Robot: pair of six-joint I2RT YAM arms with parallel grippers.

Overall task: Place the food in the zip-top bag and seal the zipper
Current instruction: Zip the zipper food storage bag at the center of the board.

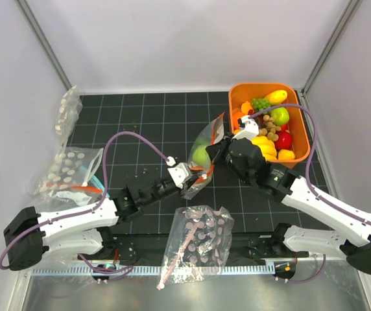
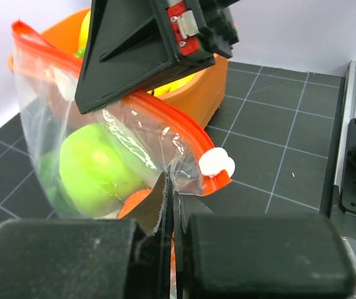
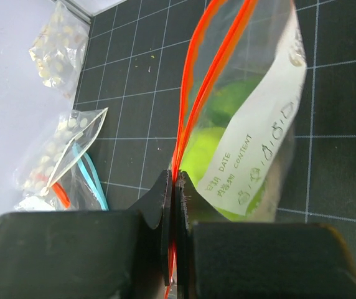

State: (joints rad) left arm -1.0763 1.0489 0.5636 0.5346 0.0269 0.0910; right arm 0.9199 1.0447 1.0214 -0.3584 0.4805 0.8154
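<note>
Pinching zip-top bag (image 1: 200,155): both end effectors (image 2: 168,190) (image 3: 173,184) shut

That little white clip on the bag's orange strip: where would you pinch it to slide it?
Pinch the white slider across its two broad faces, coming from above the zipper. It straddles that strip near its end and bulges on both sides, so closing across it should probably catch it.

Probably robot lab cell: white panel walls (image 1: 185,39), gridded black mat (image 1: 146,116).
</note>
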